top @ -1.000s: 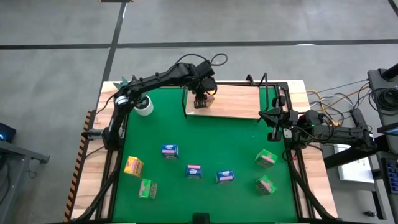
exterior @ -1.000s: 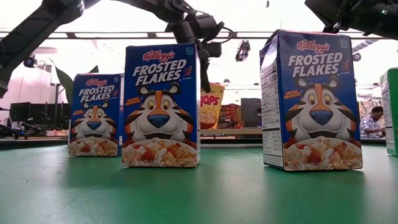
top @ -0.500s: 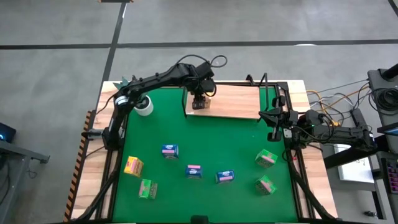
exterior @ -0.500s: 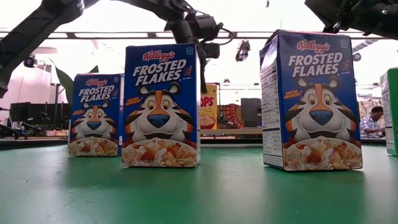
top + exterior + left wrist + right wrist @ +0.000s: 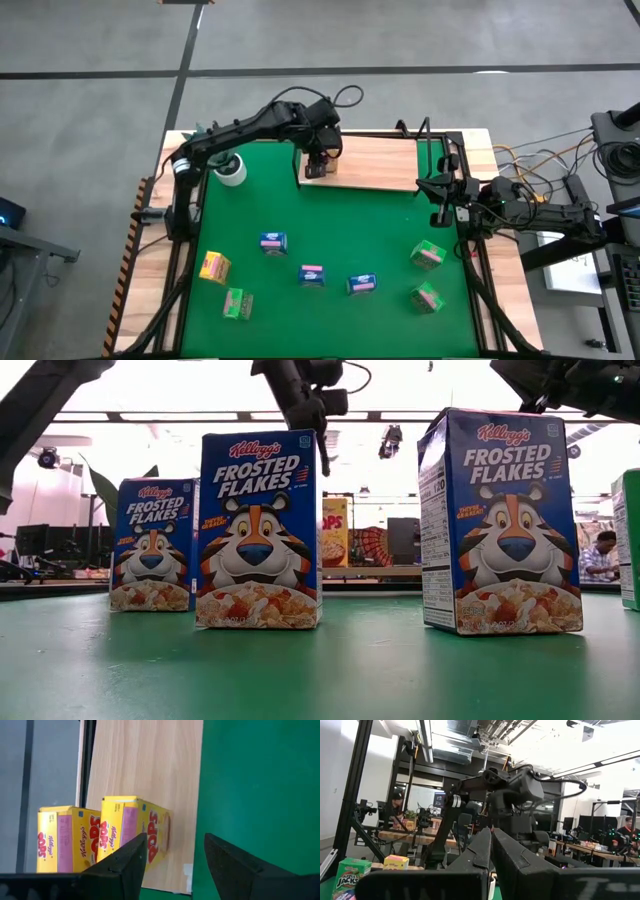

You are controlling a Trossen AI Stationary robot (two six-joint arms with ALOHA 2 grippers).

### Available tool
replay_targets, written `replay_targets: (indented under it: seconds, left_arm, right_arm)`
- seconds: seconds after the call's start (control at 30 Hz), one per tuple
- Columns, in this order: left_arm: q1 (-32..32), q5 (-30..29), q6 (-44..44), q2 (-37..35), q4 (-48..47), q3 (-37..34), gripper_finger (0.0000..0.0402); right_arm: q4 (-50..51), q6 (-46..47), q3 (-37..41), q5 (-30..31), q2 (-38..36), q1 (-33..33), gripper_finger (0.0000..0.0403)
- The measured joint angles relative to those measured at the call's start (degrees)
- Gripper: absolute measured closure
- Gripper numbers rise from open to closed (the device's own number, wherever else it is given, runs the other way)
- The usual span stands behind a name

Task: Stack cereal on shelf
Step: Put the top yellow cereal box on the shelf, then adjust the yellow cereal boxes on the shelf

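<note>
Two yellow cereal boxes (image 5: 135, 830) (image 5: 65, 842) stand side by side on the left end of the shelf's wooden board (image 5: 375, 165). My left gripper (image 5: 172, 860) hangs open above them (image 5: 316, 160), touching neither. Still on the green mat are three blue boxes (image 5: 311, 275), one yellow box (image 5: 214, 266) and three green boxes (image 5: 427, 256). In the low view the blue boxes (image 5: 258, 530) stand in front and one yellow box (image 5: 334, 532) shows behind them. My right gripper (image 5: 437, 200) waits shut at the mat's right edge, its fingers raised (image 5: 491, 842).
A white pot (image 5: 232, 170) stands at the mat's far left corner, beside the left arm. The shelf's black wire posts (image 5: 430, 135) rise at the board's right end. Bare green mat (image 5: 360, 225) lies between the shelf and the loose boxes.
My left gripper has risen from the yellow box on the shelf and drifted slightly toward the table's left edge. The box, tilted a second ago, now stands upright on the board beside the other yellow box.
</note>
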State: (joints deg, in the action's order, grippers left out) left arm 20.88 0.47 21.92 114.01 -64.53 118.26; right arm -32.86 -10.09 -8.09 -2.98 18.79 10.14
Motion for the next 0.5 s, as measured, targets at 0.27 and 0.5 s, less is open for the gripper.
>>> replay_targets:
  seconds: [0.27, 0.5]
  left_arm:
    - [-3.27, 0.02, 0.69, -1.68, -1.18, -0.17, 0.0262]
    - [-4.38, 0.04, -0.14, -2.11, -7.32, -1.54, 0.0316]
  right_arm:
    - [0.02, 0.01, 0.02, 0.0, 0.0, -0.01, 0.0394]
    - [1.01, 0.1, 0.02, 0.0, 0.0, -0.01, 0.0394]
